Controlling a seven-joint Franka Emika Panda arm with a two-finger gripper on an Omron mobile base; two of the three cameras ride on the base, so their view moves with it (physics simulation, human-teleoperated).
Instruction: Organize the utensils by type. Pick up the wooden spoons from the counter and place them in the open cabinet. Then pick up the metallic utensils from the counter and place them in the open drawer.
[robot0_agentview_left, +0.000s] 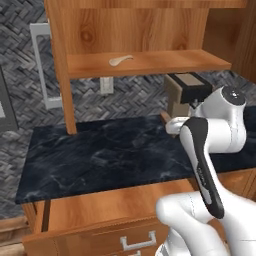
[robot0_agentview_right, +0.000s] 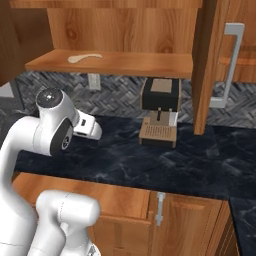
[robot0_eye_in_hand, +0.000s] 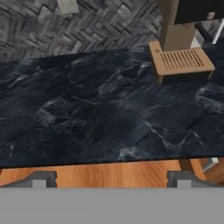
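Pale tan wooden spoon (robot0_agentview_left: 120, 60) lies on the cabinet shelf (robot0_agentview_left: 150, 64), apparently placed already. Gripper (robot0_eye_in_hand: 112, 181) hovers above the counter (robot0_eye_in_hand: 87, 113), fingers spread wide, holding nothing, near the coffee machine (robot0_agentview_right: 160, 112).

Base views flank the arm, sharing counter (robot0_agentview_left: 100, 155) and cabinet (robot0_agentview_right: 125, 62); hand view looks down close.

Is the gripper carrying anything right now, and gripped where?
Nothing. The gripper is open, with only the counter and drawer showing between its fingertips.
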